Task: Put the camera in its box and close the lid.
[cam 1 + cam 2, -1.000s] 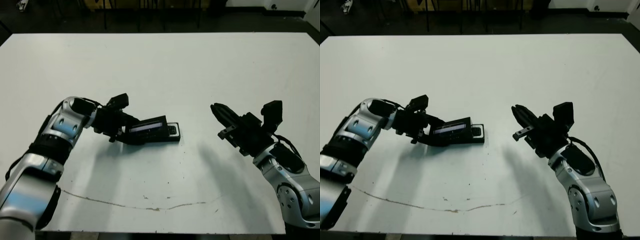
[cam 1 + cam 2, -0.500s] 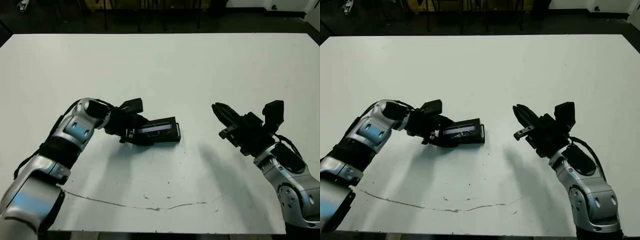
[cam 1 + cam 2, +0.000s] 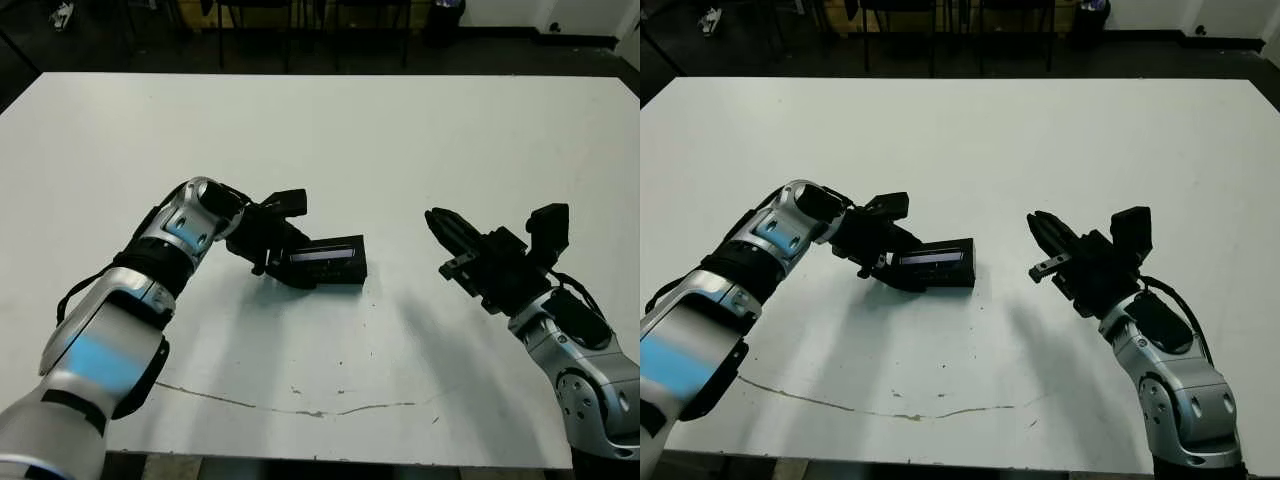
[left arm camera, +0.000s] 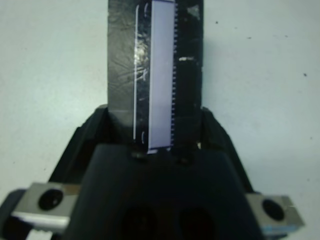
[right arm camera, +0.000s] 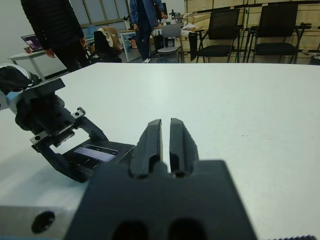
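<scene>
Lid (image 3: 326,256) atop box (image 3: 335,274), left fingers (image 3: 283,262) gripping.

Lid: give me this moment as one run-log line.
lid: on box, glossy top up | left gripper: at lid's near end, grip unclear | right gripper: shut, empty, apart | camera: not visible

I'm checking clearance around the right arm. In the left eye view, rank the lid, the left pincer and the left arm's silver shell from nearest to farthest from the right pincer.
1. The lid: nearest the right pincer, to its left, mid-table.
2. The left pincer: clamped on the lid's left end.
3. The silver shell: farthest left.
</scene>
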Robot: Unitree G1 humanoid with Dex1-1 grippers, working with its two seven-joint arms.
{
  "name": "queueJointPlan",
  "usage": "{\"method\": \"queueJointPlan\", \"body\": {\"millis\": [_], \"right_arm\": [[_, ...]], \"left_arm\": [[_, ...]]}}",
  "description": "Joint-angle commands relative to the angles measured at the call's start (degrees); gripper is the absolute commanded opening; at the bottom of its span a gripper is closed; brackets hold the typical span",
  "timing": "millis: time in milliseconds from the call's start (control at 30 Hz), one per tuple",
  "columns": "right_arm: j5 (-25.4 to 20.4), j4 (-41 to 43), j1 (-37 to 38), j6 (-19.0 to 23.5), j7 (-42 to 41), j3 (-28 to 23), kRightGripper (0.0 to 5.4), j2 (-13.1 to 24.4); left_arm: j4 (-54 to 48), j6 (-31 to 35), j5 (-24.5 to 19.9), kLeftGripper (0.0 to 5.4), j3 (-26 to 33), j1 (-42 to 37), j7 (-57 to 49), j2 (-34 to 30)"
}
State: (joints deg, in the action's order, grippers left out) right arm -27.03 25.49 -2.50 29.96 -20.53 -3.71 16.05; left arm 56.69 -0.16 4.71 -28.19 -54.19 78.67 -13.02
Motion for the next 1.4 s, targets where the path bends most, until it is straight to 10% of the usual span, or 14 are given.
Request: {"method": "queueJointPlan", "body": {"millis": [33, 1400], "right_arm": [[0.3, -0.5, 0.9, 0.1, 0.3, -0.1, 0.00, 0.0], [0.6, -0.1, 1.0, -0.1, 0.4, 1.4, 0.00, -0.1]], "left_arm": [[3.7, 2.1, 5.2, 2.76, -4.3, 2.1, 0.7, 4.7], [-0.3, 4.1, 11.0, 2.76, -8.9, 5.3, -2.8, 6.9]]}}
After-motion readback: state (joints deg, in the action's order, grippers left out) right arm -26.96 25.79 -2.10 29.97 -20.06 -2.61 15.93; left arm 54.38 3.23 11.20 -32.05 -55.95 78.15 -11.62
